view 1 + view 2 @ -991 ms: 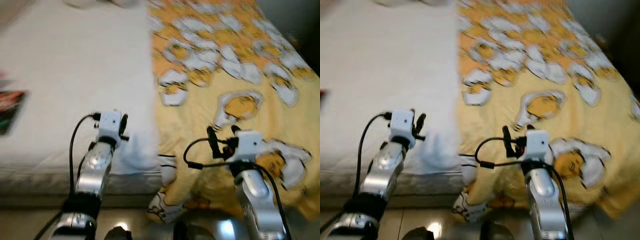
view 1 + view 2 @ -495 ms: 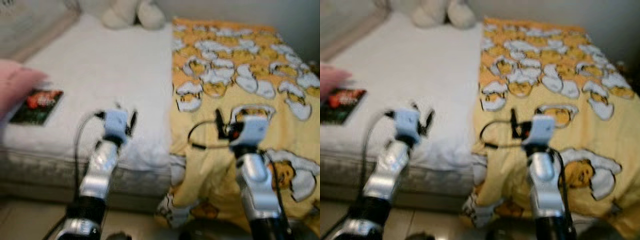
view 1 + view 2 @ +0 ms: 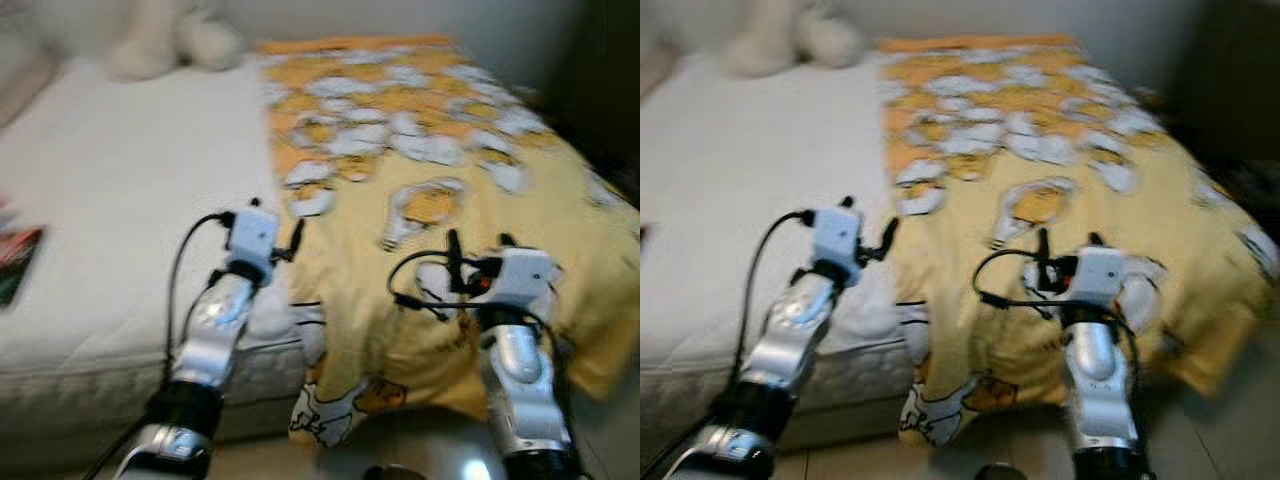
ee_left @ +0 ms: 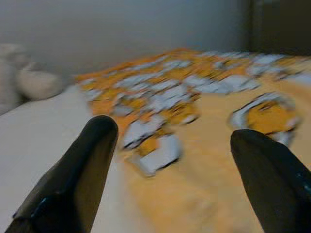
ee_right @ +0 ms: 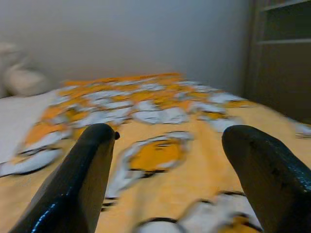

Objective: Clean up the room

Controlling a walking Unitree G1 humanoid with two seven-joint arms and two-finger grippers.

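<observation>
Blanket (image 3: 430, 200) work looks like the step in hand: a yellow cover printed with white and orange egg figures lies over the right half of the bed, its near edge spilling off the bed's front edge in a crumpled fold that hangs toward the floor (image 3: 420, 450). Both grippers are raised in front of the robot with nothing held. The left gripper (image 4: 170, 160) has its two black fingers spread wide and sits over the blanket's left edge, where yellow cloth meets the bare white mattress (image 3: 120, 220). The right gripper (image 5: 167, 165) is likewise spread wide, above the blanket near the bed's front edge.

To do this well, I judge each gripper should come down on the hanging front hem, one toward each end of it, pinch a single layer rather than the bunched fold, then lift and draw together so the cloth stays flat. The views are blurred, so settling the body first would help aim.

A dark-covered book (image 3: 15, 262) lies at the mattress's left edge, well apart from both grippers. A pale plush toy (image 3: 165, 35) sits at the bed's far edge against a light wall. Dark shelving (image 5: 282, 58) stands beyond the bed's right side.
</observation>
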